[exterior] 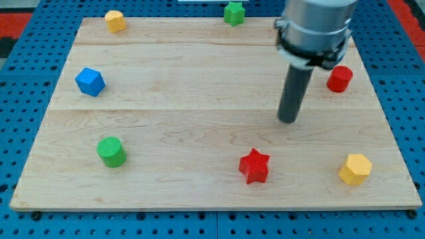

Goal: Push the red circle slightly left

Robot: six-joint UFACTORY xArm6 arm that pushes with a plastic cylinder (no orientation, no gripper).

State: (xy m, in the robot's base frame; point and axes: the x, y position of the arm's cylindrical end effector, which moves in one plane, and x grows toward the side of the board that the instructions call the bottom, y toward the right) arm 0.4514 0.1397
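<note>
The red circle sits at the frame's right, close to the wooden board's right edge. My tip — a bare rod, holding nothing — rests lower left of it, apart. Bare wood lies left of the circle. The red star and yellow hexagon sit near the bottom edge — the green star at the top.

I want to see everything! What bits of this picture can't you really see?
- Arm above the rod: cut off by the camera view's top edge.
- Red circle: all of it shows, below the arm's grey housing.
- My tip: shows, left of and below the red circle, apart from it.
</note>
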